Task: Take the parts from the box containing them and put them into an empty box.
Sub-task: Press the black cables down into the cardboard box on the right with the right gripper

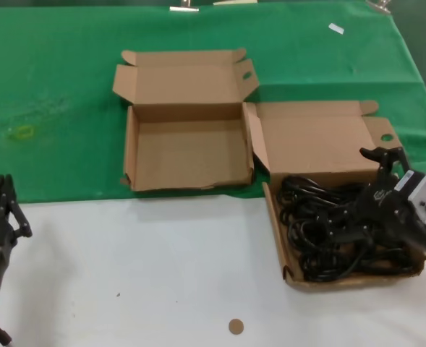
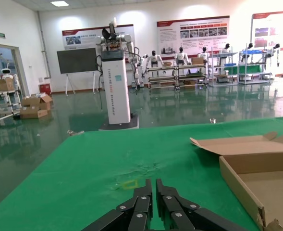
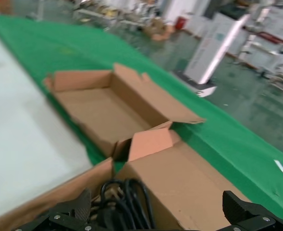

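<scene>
The box containing the parts [image 1: 315,143] lies open at the right, its lid folded back with a small round hole in the ear flap. The parts [image 1: 317,233] are a tangle of black cables filling its tray. My right gripper [image 1: 357,194] hangs open just over the cables, fingers spread wide on either side of the pile [image 3: 127,202], holding nothing. The empty box [image 1: 187,153] sits open to the left of it, with an oval hole in its ear flap; its bare floor [image 3: 97,107] shows in the right wrist view. My left gripper [image 1: 3,204] is parked shut at the near left.
The box with the cables straddles the line where the green cloth [image 1: 53,87] meets the white tabletop [image 1: 147,267]. A small brown disc [image 1: 235,326] lies near the front edge. A yellow mark [image 1: 21,132] sits on the cloth at far left.
</scene>
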`<state>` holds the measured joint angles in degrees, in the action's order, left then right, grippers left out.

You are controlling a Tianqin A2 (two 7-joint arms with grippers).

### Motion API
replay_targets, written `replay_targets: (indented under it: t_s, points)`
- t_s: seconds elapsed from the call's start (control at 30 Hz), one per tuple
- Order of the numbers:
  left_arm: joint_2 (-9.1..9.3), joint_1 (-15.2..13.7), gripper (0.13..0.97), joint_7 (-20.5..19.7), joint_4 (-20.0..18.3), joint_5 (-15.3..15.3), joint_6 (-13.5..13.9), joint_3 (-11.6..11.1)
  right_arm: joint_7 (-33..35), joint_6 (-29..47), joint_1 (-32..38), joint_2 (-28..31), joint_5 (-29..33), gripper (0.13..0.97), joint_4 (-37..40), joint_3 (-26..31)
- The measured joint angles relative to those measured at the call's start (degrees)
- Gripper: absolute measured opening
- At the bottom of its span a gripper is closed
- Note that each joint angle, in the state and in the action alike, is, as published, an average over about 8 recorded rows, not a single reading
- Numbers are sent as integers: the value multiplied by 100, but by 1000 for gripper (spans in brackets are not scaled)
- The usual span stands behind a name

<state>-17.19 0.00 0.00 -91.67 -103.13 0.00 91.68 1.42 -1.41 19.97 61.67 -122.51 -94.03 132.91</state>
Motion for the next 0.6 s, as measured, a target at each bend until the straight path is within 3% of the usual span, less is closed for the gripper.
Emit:
replay_targets:
  t_s: [0.23, 0.4, 0.6]
  points:
    - [0, 0, 158, 0, 0, 0, 0, 0, -555, 797, 714, 449, 960, 966, 98, 440]
    - [0, 0, 149, 0, 0, 0, 0, 0, -734, 1627, 906, 499, 1719, 966, 250, 139]
    - [0, 0, 144, 0, 0, 0, 0, 0, -439, 2745, 989, 466, 2169, 966, 434, -371]
